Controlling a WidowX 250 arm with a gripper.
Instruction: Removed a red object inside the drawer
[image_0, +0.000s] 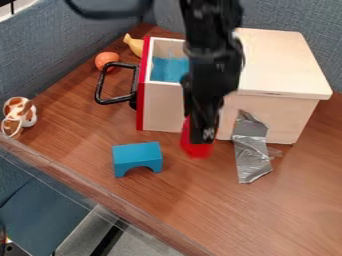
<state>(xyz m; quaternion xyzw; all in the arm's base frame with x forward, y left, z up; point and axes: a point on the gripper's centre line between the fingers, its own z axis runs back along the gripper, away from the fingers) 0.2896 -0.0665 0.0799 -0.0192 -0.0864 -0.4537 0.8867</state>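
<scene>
Bright-red obj. (195, 151) part-hidden behind blk. gripper (202, 136), can't tell if gripped, nr. side of open drawer (162, 107); brown wood-grain tbl. (234, 215), blue-gray fabric walls (73, 45) far & left.

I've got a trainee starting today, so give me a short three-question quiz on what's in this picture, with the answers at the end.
1. Which lies closest to the black handle of the drawer?
a) the tape
b) the orange ball
c) the spotted toy
2. True or false: the red object is outside the drawer.
3. Fill the gap: the arch-shaped block is ____ in colour.

Key: 1 b; 2 true; 3 blue
</scene>
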